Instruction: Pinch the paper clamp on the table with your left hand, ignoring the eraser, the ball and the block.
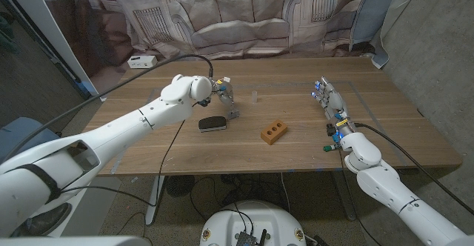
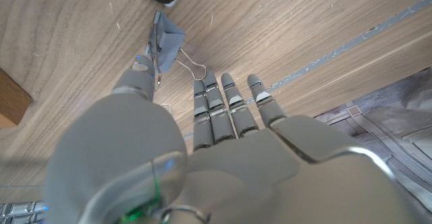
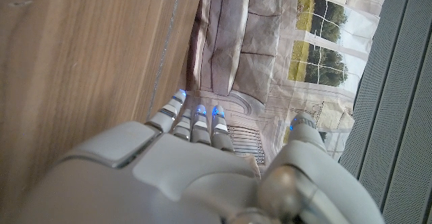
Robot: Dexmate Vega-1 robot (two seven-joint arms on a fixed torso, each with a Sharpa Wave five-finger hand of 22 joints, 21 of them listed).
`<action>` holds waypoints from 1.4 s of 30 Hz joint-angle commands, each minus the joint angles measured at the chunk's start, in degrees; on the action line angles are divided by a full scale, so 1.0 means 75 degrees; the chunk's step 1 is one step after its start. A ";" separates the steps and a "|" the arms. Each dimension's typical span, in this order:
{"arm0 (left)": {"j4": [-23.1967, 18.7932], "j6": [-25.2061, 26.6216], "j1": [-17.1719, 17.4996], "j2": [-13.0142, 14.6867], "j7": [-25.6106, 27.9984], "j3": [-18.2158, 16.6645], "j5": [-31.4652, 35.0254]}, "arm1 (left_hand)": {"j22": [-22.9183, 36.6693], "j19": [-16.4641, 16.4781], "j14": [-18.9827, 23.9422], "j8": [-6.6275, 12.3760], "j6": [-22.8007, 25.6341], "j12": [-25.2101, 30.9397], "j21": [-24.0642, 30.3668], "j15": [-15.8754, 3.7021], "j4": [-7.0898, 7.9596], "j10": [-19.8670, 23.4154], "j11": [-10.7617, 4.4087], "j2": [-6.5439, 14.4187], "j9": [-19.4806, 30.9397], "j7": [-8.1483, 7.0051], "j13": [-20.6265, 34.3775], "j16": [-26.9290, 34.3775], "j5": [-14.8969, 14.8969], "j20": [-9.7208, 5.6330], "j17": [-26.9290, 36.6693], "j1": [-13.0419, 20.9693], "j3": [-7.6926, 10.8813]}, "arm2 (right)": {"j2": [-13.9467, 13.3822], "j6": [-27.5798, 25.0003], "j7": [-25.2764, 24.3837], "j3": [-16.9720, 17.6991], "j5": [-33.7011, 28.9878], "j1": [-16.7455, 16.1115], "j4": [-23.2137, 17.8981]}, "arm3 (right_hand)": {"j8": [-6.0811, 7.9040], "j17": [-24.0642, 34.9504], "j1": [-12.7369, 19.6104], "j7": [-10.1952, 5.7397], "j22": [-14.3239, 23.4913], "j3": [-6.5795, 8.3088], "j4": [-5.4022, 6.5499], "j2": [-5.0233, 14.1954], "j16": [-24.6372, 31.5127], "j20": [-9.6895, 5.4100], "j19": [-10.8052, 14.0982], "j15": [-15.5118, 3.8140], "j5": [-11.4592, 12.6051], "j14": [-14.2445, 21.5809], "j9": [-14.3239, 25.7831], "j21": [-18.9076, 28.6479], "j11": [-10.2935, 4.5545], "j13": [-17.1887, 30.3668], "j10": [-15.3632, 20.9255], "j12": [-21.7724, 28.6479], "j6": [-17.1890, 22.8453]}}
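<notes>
Left hand (image 2: 202, 150) reaches down over the paper clamp (image 2: 169, 42), thumb tip against its grey body, its wire handle just beyond the straight, close-set fingers (image 2: 229, 106); a firm pinch cannot be told. Right hand (image 1: 331, 102) holds nothing, fingers extended, well apart from the clamp.

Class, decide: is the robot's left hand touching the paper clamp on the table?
Cannot tell. In the left wrist view the left hand reaches the paper clamp, thumb alongside it, fingertips at its wire handle, but neither contact nor gap shows plainly.
</notes>
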 commanded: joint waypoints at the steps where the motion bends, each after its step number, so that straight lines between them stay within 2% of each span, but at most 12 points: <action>1: 0.0129 -0.0163 -0.0076 0.0027 0.0068 0.0005 -0.0110 | 0.0042 -0.0083 -0.0220 -0.0017 -0.0148 -0.0084 0.0011 0.0113 0.0011 -0.0242 0.0109 0.0027 0.0011 0.0024 -0.0021 -0.0009 0.0010 0.0166 0.0017 -0.0096 -0.0027 | 0.0032 0.0042 -0.0143 -0.0017 -0.0119 -0.0032 -0.0047 | 0.0011 0.0045 0.0082 0.0030 0.0016 -0.0025 0.0013 -0.0022 0.0013 -0.0047 0.0005 0.0006 0.0030 0.0039 0.0027 0.0037 0.0030 0.0025 0.0074 0.0021 0.0078; 11: -0.0112 -0.0163 0.0163 0.0233 0.0312 -0.0213 -0.0269 | 0.0050 -0.0324 -0.0856 -0.0072 -0.0973 -0.0109 0.0007 0.0219 -0.0020 -0.1126 0.0197 0.0049 -0.0012 -0.0013 -0.0110 0.0004 0.0014 0.0332 0.0027 -0.0274 -0.0070 | 0.0070 0.0036 -0.0206 -0.0068 -0.0195 -0.0046 -0.0092 | 0.0009 0.0044 0.0090 0.0011 0.0016 -0.0024 0.0011 -0.0017 0.0013 -0.0035 0.0002 -0.0001 0.0031 0.0044 0.0027 0.0035 0.0012 0.0025 0.0086 0.0022 0.0084; 16: -0.0409 -0.0064 0.0421 0.0405 0.0597 -0.0462 -0.0389 | 0.0051 -0.0415 -0.1015 -0.0069 -0.1141 -0.0102 -0.0007 0.0192 -0.0023 -0.1288 0.0186 0.0049 -0.0016 -0.0034 -0.0124 -0.0004 0.0011 0.0342 0.0029 -0.0319 -0.0085 | 0.0106 0.0048 -0.0194 -0.0102 -0.0205 -0.0008 -0.0069 | 0.0009 0.0044 0.0093 -0.0004 0.0016 -0.0024 0.0010 -0.0016 0.0012 -0.0052 0.0005 -0.0014 0.0032 0.0043 0.0027 0.0036 0.0000 0.0025 0.0086 0.0020 0.0087; 17: -0.0495 -0.0047 0.0508 0.0449 0.0712 -0.0548 -0.0439 | 0.0051 -0.0432 -0.1047 -0.0060 -0.1169 -0.0100 -0.0007 0.0177 -0.0024 -0.1338 0.0180 0.0051 -0.0017 -0.0026 -0.0129 -0.0001 0.0010 0.0318 0.0029 -0.0332 -0.0089 | 0.0130 0.0059 -0.0201 -0.0105 -0.0196 -0.0001 -0.0060 | 0.0006 0.0044 0.0094 0.0003 0.0016 -0.0024 0.0010 -0.0015 0.0012 -0.0068 0.0008 -0.0016 0.0032 0.0042 0.0027 0.0037 0.0002 0.0025 0.0086 0.0019 0.0081; 19: -0.0688 -0.0037 0.0745 0.0545 0.1044 -0.0775 -0.0591 | 0.0052 -0.0426 -0.1044 -0.0038 -0.1209 -0.0068 0.0010 0.0137 -0.0022 -0.1359 0.0174 0.0073 -0.0020 -0.0044 -0.0139 0.0029 0.0015 0.0145 0.0029 -0.0355 -0.0086 | 0.0161 0.0118 -0.0161 -0.0123 -0.0197 0.0028 -0.0001 | 0.0003 0.0044 0.0096 0.0018 0.0015 -0.0023 0.0009 -0.0014 0.0010 -0.0089 0.0015 -0.0015 0.0032 0.0038 0.0027 0.0039 0.0009 0.0025 0.0080 0.0016 0.0077; 20: -0.0759 -0.0089 0.0869 0.0593 0.1227 -0.0906 -0.0717 | 0.0052 -0.0426 -0.1025 -0.0013 -0.1207 -0.0039 0.0019 0.0125 0.0011 -0.1351 0.0174 0.0129 -0.0021 -0.0058 -0.0150 0.0057 0.0022 0.0017 0.0039 -0.0405 -0.0079 | 0.0180 0.0138 -0.0159 -0.0129 -0.0197 0.0037 0.0019 | 0.0002 0.0044 0.0097 0.0019 0.0015 -0.0023 0.0009 -0.0014 0.0008 -0.0099 0.0014 -0.0018 0.0032 0.0034 0.0027 0.0038 0.0010 0.0025 0.0076 0.0014 0.0074; 23: -0.0931 -0.0296 0.1292 0.0707 0.1873 -0.1311 -0.1136 | 0.0052 -0.0498 -0.1122 0.0018 -0.1222 -0.0026 0.0009 0.0113 0.0141 -0.1427 0.0228 0.0268 -0.0024 -0.0083 -0.0175 0.0056 0.0026 -0.0128 0.0063 -0.0602 -0.0092 | 0.0222 0.0233 -0.0118 -0.0155 -0.0219 0.0061 0.0091 | 0.0000 0.0044 0.0105 0.0023 0.0014 -0.0020 0.0007 -0.0008 0.0003 -0.0139 0.0022 -0.0030 0.0033 0.0022 0.0027 0.0039 0.0003 0.0025 0.0068 0.0010 0.0073; 26: -0.1121 -0.0302 0.1629 0.0811 0.2394 -0.1579 -0.1310 | 0.0050 -0.0605 -0.1372 -0.0002 -0.1383 -0.0051 -0.0002 0.0209 0.0238 -0.1653 0.0338 0.0356 -0.0032 -0.0030 -0.0211 0.0018 0.0025 -0.0161 0.0065 -0.0799 -0.0120 | 0.0261 0.0308 -0.0112 -0.0185 -0.0270 0.0084 0.0142 | -0.0001 0.0044 0.0111 0.0019 0.0013 -0.0018 0.0005 -0.0004 0.0003 -0.0156 0.0030 -0.0049 0.0034 0.0024 0.0027 0.0041 0.0005 0.0025 0.0071 0.0010 0.0072; 29: -0.1256 -0.0275 0.1804 0.0935 0.2589 -0.1746 -0.1466 | 0.0048 -0.0710 -0.1645 -0.0012 -0.1544 -0.0087 -0.0010 0.0252 0.0285 -0.1941 0.0391 0.0398 -0.0042 0.0001 -0.0248 -0.0007 0.0029 -0.0146 0.0061 -0.0941 -0.0142 | 0.0337 0.0352 -0.0146 -0.0220 -0.0298 0.0116 0.0192 | -0.0005 0.0043 0.0122 0.0027 0.0011 -0.0015 0.0001 0.0000 0.0004 -0.0226 0.0062 -0.0063 0.0035 0.0028 0.0027 0.0051 -0.0002 0.0025 0.0069 0.0007 0.0063; 36: -0.1432 -0.0289 0.2105 0.1127 0.2947 -0.2073 -0.1892 | 0.0046 -0.0842 -0.1759 -0.0029 -0.1704 -0.0073 -0.0029 0.0318 0.0311 -0.2089 0.0437 0.0414 -0.0050 0.0015 -0.0279 0.0017 0.0028 -0.0103 0.0058 -0.1049 -0.0163 | 0.0403 0.0367 -0.0164 -0.0317 -0.0418 0.0226 0.0287 | -0.0022 0.0040 0.0155 -0.0018 0.0008 -0.0004 -0.0011 0.0011 0.0006 -0.0301 0.0118 -0.0134 0.0037 0.0039 0.0027 0.0063 -0.0062 0.0023 0.0061 0.0001 0.0018; 42: -0.1586 -0.0426 0.2673 0.1065 0.3729 -0.2537 -0.2573 | 0.0043 -0.0843 -0.1813 -0.0054 -0.1957 -0.0041 0.0004 0.0347 0.0332 -0.2173 0.0489 0.0455 -0.0058 0.0111 -0.0315 0.0047 0.0033 -0.0163 0.0054 -0.1149 -0.0167 | 0.0544 0.0580 -0.0131 -0.0358 -0.0473 0.0373 0.0485 | -0.0025 0.0037 0.0172 -0.0017 0.0006 0.0001 -0.0020 0.0011 0.0008 -0.0293 0.0140 -0.0127 0.0038 0.0053 0.0028 0.0066 -0.0072 0.0022 0.0058 -0.0002 0.0008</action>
